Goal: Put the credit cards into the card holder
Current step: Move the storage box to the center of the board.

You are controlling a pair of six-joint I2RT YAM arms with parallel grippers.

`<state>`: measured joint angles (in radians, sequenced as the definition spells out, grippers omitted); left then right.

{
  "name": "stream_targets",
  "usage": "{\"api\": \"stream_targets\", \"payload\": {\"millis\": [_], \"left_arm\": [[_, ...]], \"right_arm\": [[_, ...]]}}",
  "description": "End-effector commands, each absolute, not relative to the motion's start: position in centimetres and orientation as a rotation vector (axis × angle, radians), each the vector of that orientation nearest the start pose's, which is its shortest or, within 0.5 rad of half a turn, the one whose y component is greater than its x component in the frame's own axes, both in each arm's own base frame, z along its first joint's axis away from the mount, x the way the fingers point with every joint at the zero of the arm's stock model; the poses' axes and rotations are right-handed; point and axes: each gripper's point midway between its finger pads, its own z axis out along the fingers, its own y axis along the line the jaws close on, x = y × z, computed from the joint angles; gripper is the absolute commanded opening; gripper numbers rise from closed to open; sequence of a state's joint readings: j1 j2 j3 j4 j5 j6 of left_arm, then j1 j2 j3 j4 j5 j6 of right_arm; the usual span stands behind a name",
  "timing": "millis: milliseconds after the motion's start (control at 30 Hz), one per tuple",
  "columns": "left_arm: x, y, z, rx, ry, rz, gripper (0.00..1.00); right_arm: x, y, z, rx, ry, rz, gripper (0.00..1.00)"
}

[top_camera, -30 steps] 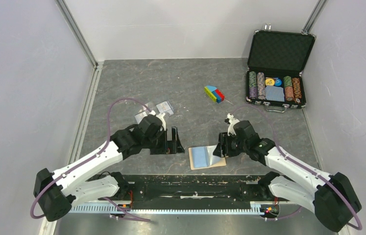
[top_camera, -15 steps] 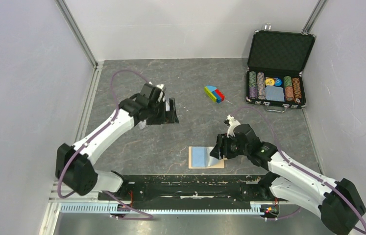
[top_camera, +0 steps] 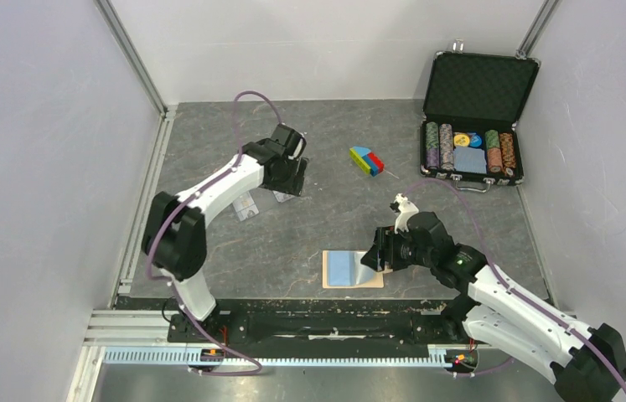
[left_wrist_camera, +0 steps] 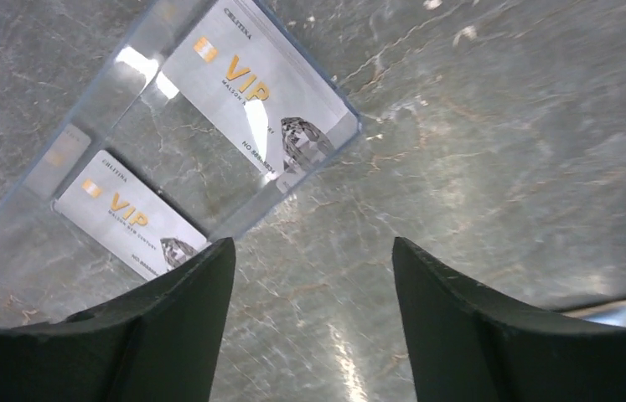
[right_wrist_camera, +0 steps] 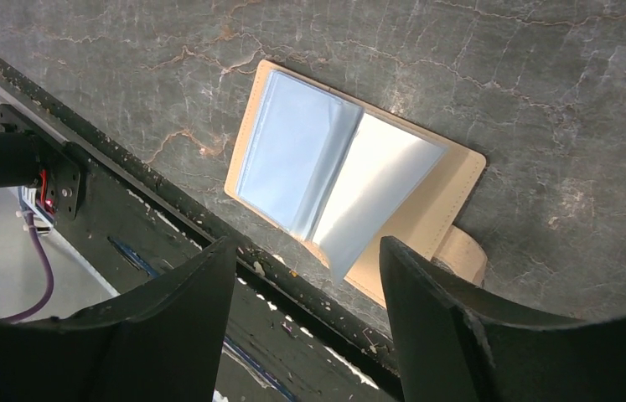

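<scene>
While the left gripper (left_wrist_camera: pixel 311 251) is held spread wide and empty over the grey marbled table (left_wrist_camera: pixel 502 151), the two credit cards (left_wrist_camera: pixel 259 92) are seen lying flat just beyond its fingertips. They are set side by side at a slant, each pale with gold VIP lettering and enclosed in a clear sleeve. Well apart from them, near the table's front edge, the card holder (right_wrist_camera: pixel 452 188) is laid open, tan cover underneath and light blue pocket panels fanned upward. The right gripper (right_wrist_camera: pixel 305 247) is poised over it, fingers parted, nothing grasped. A black poker-chip case (top_camera: pixel 473 126) is stood open at the far right.
</scene>
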<state>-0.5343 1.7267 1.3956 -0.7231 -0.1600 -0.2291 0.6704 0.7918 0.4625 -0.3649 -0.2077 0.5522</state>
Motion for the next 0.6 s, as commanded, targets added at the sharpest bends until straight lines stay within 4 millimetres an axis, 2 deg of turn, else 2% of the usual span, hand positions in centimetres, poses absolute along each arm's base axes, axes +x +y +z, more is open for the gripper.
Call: {"api": "stream_targets", "payload": {"millis": [0, 133, 267, 333, 433, 567], "left_arm": [[37.0, -18.4, 9.4, 0.476, 2.585, 0.026, 0.7], [36.5, -19.8, 7.5, 0.559, 2.624, -0.067, 0.54], [35.3, -20.2, 7.1, 0.629, 2.638, -0.126, 0.21], [34.5, -20.1, 7.3, 0.649, 2.632, -0.133, 0.11], [33.2, -19.7, 7.7, 0.691, 2.623, -0.15, 0.02], [31.1, -19.3, 8.3, 0.734, 2.619, -0.2, 0.02]], "right_arm": [[16.3, 20.1, 11.4, -0.279, 2.349, 0.852, 0.66], [15.9, 20.0, 10.9, -0.29, 2.367, 0.846, 0.66], [16.0, 20.0, 11.1, -0.293, 2.361, 0.85, 0.66], [16.1, 20.2, 11.3, -0.3, 2.356, 0.85, 0.66], [16.5, 20.5, 11.8, -0.317, 2.352, 0.848, 0.67], [17.0, 21.0, 12.6, -0.342, 2.344, 0.854, 0.67]]}}
